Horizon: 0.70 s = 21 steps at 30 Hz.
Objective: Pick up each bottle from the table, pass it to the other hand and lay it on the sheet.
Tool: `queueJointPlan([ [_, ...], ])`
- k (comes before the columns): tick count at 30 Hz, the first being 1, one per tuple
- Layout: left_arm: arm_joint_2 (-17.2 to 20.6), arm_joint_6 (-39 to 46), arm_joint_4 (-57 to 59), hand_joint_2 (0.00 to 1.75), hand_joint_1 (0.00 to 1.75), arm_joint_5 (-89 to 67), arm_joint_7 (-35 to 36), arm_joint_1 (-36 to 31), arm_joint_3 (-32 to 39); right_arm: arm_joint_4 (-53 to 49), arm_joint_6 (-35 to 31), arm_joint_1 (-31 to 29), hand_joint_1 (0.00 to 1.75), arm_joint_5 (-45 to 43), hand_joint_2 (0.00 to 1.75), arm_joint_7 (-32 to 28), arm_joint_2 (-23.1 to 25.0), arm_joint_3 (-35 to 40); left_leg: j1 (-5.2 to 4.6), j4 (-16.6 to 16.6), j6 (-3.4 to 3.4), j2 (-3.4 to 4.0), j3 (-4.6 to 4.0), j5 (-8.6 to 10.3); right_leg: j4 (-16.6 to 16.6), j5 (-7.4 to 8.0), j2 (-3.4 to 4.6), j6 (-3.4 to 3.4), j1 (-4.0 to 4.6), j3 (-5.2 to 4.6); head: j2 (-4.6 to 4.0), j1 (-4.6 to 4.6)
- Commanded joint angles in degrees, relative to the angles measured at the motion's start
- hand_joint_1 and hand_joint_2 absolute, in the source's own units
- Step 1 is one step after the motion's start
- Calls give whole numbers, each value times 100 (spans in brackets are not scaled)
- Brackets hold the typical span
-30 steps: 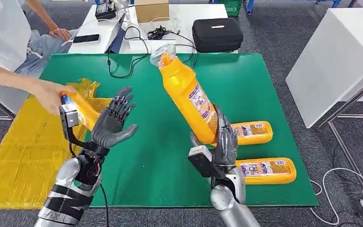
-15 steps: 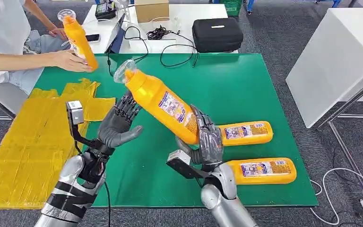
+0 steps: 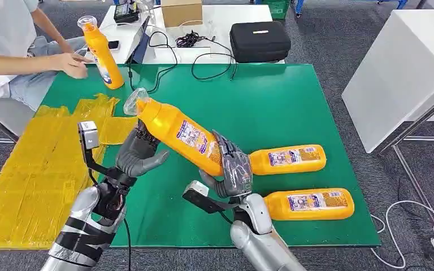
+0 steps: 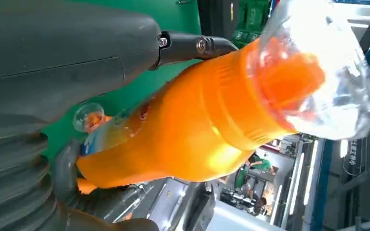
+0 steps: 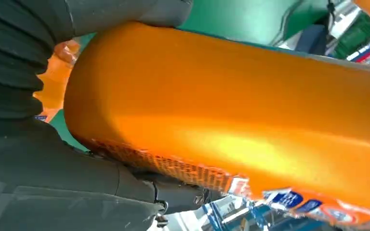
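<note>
While the right hand [image 3: 233,168] is gripping the base of the tilted bottle [image 3: 178,132], it has been swinging the neck leftward, so the left hand [image 3: 138,152], fingers apart, is now just meeting the shoulder without closing. Handover is starting. Beyond, a person's hand [image 3: 73,64] is standing another bottle [image 3: 102,52] upright on the green mat [image 3: 294,101].

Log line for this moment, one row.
phase: handover | right hand: grips tilted bottle at base | left hand: at bottle's neck, grip unclear | lying bottles on green mat
</note>
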Motion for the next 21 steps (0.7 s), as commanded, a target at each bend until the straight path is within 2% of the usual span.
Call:
queueJointPlan([
  [1,92,-55,312,175,0,22,5,-215,-190,856,50,-333,175,52,175,32,-7,243,2,-5,-1,-4,19,-5,-5,-7,-10,-3,4,21,0,0],
  [9,90,-60,312,175,0,31,2,-214,-184,876,88,-350,175,61,175,50,-20,250,4,-5,-1,-5,25,-8,-6,-9,-12,-4,6,28,0,0],
  [11,66,-84,387,175,0,78,3,-256,-172,1135,-63,-408,175,443,175,110,40,469,4,-4,-1,-3,24,-8,-6,-8,-10,-4,6,26,0,0],
  [12,-48,-144,755,175,0,186,-6,-484,-259,1418,-363,-309,175,1482,175,314,290,1015,2,-4,-1,-1,23,-8,-5,-8,-9,-4,4,25,0,0],
  [21,-63,-142,896,175,0,256,-40,-523,-231,1244,-363,-163,175,1605,175,148,340,923,7,-2,-3,-18,21,-8,-4,-14,-27,-4,10,23,0,0],
])
